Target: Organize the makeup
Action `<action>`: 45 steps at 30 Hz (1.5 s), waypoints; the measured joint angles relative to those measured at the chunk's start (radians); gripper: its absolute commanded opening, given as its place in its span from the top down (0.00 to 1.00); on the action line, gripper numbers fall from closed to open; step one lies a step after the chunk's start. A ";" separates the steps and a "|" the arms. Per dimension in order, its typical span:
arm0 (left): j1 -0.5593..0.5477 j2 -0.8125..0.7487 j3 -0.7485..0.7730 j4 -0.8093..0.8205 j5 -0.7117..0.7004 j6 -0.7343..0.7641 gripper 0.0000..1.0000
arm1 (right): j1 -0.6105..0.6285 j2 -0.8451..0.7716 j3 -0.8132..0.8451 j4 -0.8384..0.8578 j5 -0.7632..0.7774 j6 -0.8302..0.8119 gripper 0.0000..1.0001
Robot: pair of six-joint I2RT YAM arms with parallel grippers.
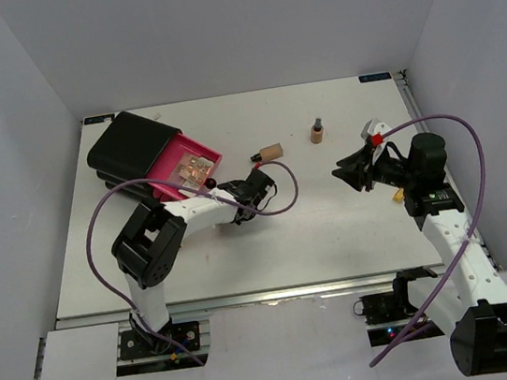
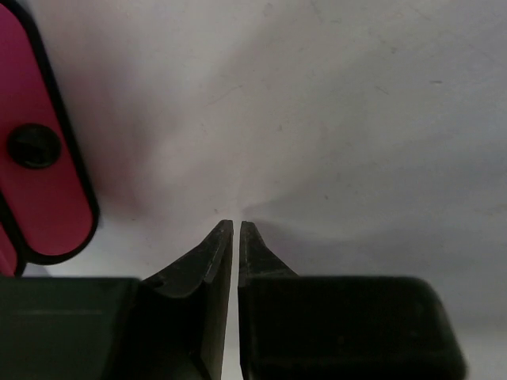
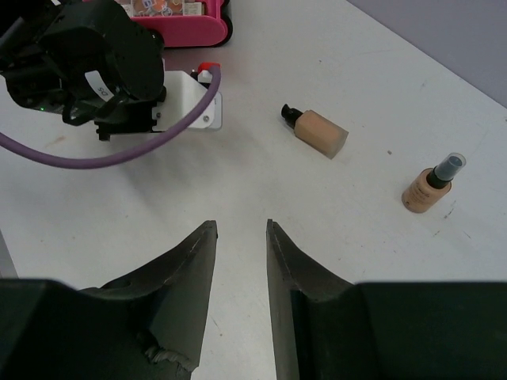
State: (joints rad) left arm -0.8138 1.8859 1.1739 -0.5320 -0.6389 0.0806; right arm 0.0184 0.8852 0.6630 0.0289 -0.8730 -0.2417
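The beige foundation tube [image 1: 270, 153] [image 3: 321, 131] lies on its side mid-table, black cap pointing left. A tiny tan bottle [image 1: 317, 131] [image 3: 432, 188] stands to its right. A multi-shade palette [image 1: 192, 170] rests inside the open pink half of the case [image 1: 193, 151]. My left gripper [image 1: 265, 182] [image 2: 236, 222] hovers low over bare table just below the tube, shut and empty. The right gripper [image 1: 351, 174] [image 3: 238, 223] hangs right of centre, aimed left. Its jaws are a narrow gap apart with only table between them.
The big black-and-pink case [image 1: 134, 145] takes up the back left. Its pink rim [image 2: 43, 174] with a black round stud fills the left edge of the left wrist view. Purple cables [image 1: 279, 201] loop off both arms. White walls close in the table.
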 measured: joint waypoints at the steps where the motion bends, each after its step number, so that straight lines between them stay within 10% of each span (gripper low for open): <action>1: -0.001 0.012 0.001 0.012 -0.027 0.024 0.75 | -0.003 0.000 -0.003 0.003 -0.002 0.003 0.61; 16: 0.015 0.106 0.079 0.178 -0.265 0.244 0.33 | -0.050 0.000 -0.007 0.008 -0.006 0.023 0.61; 45: 0.194 0.052 0.139 0.200 -0.305 0.272 0.23 | -0.089 0.000 -0.007 0.008 -0.020 0.025 0.60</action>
State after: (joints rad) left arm -0.6200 1.9380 1.3133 -0.3317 -0.9440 0.3525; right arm -0.0709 0.8852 0.6559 0.0372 -0.8934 -0.2167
